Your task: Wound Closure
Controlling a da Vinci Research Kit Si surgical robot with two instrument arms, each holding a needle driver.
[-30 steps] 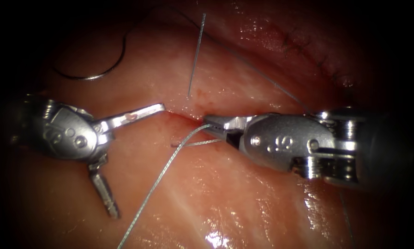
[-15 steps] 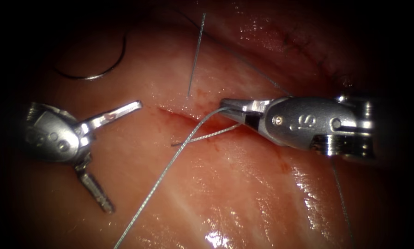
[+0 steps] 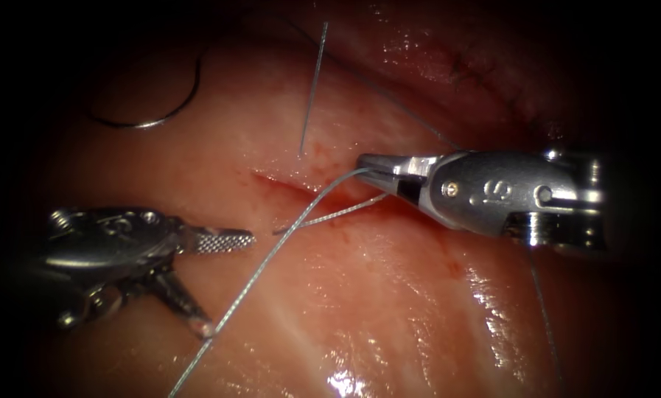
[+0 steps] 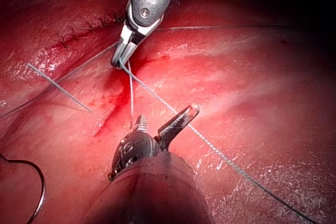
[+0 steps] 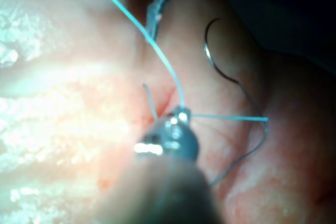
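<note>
Needle (image 3: 149, 110) lying free on tissue (image 3: 359, 309), well above left gripper (image 3: 223, 284), spread, holding nothing. Thread (image 3: 271, 254) crossing just beside its lower jaw. Right gripper (image 3: 367, 168) pinching thread at cut (image 3: 286, 184). Risk: snagging thread, straining the cut's edge.

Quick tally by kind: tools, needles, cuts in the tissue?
Tools: 2, the left end effector open and empty, the right end effector shut on the thread.
Needles: 1, the needle lying free on the tissue.
Cuts: 1, the cut.
Total: 4
</note>
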